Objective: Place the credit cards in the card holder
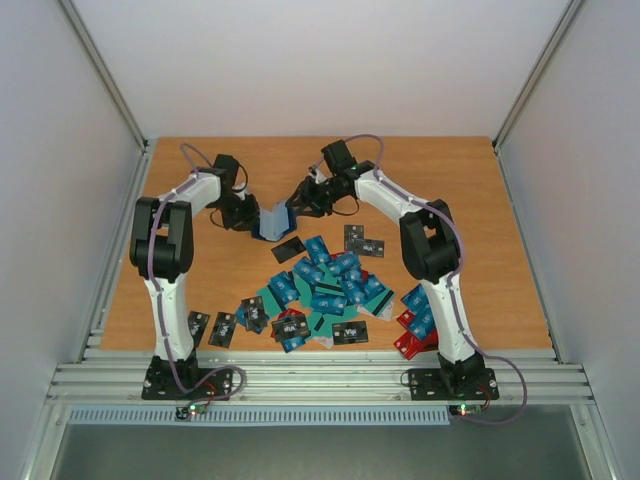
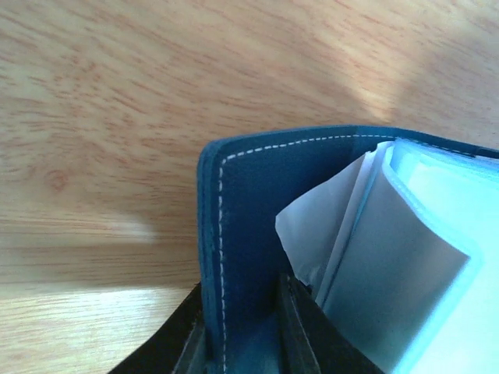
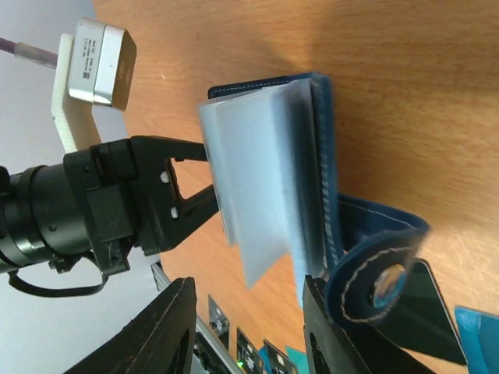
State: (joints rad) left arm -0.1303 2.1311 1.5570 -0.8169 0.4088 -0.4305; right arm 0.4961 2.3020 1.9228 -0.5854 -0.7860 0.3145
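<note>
The card holder is a navy-blue case standing open on the table between my two grippers. My left gripper is shut on its navy cover, with one finger inside next to the pale clear sleeves. My right gripper is open; in the right wrist view its fingers stand wide apart around the hanging sleeves, beside the snap strap. The credit cards lie in a blue, teal and black heap in front of the holder.
A black card lies just before the holder, and two dark cards lie to its right. Red and blue cards sit by the right arm's base. Dark cards lie by the left arm's base. Walls close in both sides.
</note>
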